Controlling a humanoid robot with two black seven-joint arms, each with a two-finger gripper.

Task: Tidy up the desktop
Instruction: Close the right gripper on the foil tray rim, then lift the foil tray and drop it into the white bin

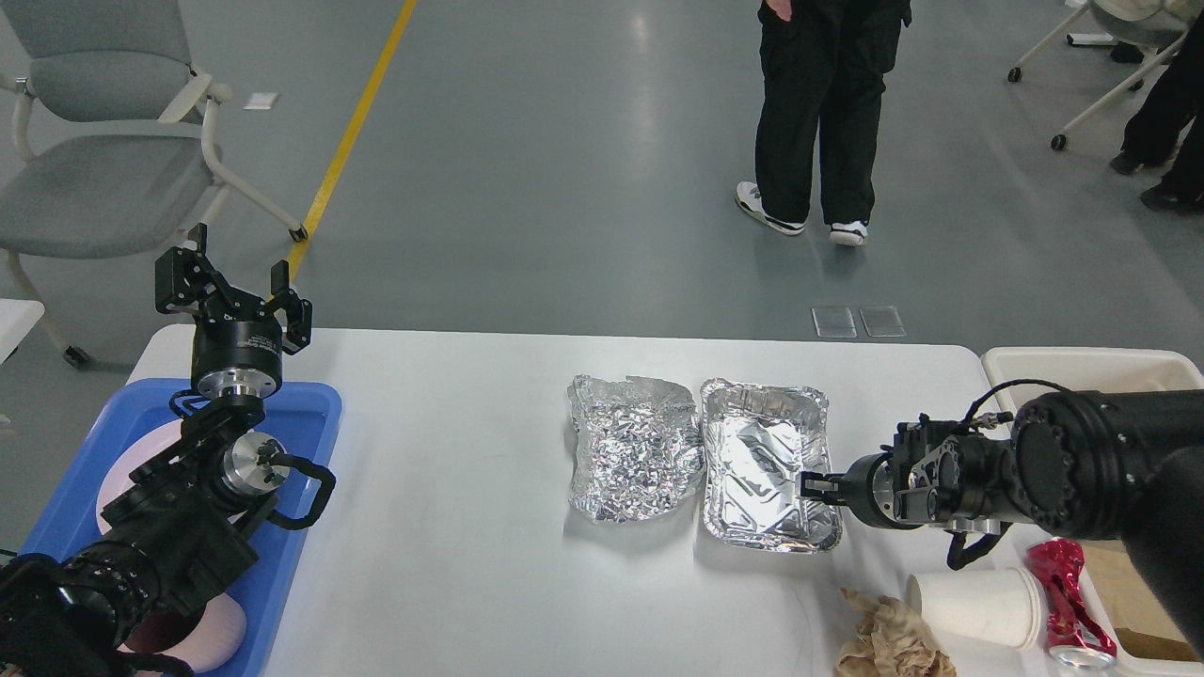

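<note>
Item 1: desktop (451, 583). White top with rounded corners, filling the lower half of the frame from near the left edge to the right edge.

Item 2: my left gripper (235, 282), left of the frame, raised above the far left corner of the desktop. Its 2 fingers point forward and stand well apart, with nothing between them.

Item 3: blue tray (315, 414), lower left, under my left arm. Pink plates (212, 635) lie in it, mostly hidden by the arm.

Item 4: crumpled foil sheet (632, 447), centre of the frame, lying flat on the desktop.

Item 5: foil tray (752, 461), just right of the sheet, their edges touching or very nearly so. Open side up.

Item 6: my right gripper (811, 487), right of centre, reaching leftward at the right rim of the foil tray. The fingertips sit close together at the rim; I cannot tell whether they pinch it or merely rest against it.

Item 7: white paper cup (974, 606), lower right, lying on its side on the desktop.

Item 8: crumpled brown paper (889, 639), bottom edge, just left of the cup.

Item 9: crushed red can (1068, 602), lower right, just right of the cup.

Item 10: cream bin (1082, 367), right edge, beside the desktop, partly covered by my right arm.

Item 11: grey chair (103, 141), upper left, on the floor.

Item 12: person in black trousers (818, 103), top centre-right, standing beyond the desktop.
</note>
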